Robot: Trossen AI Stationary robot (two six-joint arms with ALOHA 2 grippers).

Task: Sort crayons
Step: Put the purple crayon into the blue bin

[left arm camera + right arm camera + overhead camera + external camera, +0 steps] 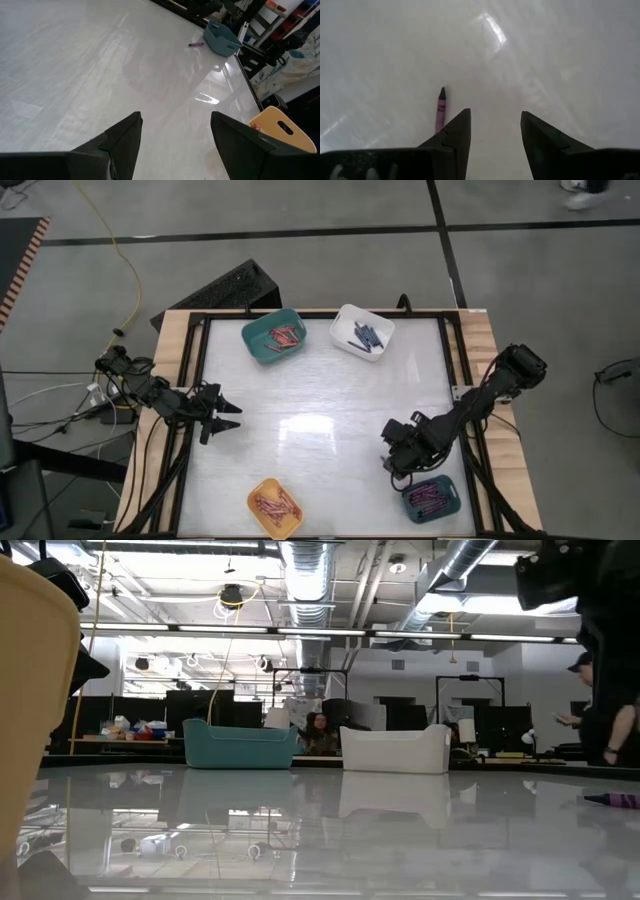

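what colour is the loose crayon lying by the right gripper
Pink-magenta crayon, clearest in the right wrist view.

Both arms are dark, near-black, built of chunky jointed segments, with black cables trailing from the left arm [150,390] and a blocky housing at the far joint of the right arm [470,405]. The fingers [122,145] of the left arm are matte black wedges tapering to blunt tips, with flat inner faces. The right arm's fingers [457,132] have the same dark, angular wedge shape.
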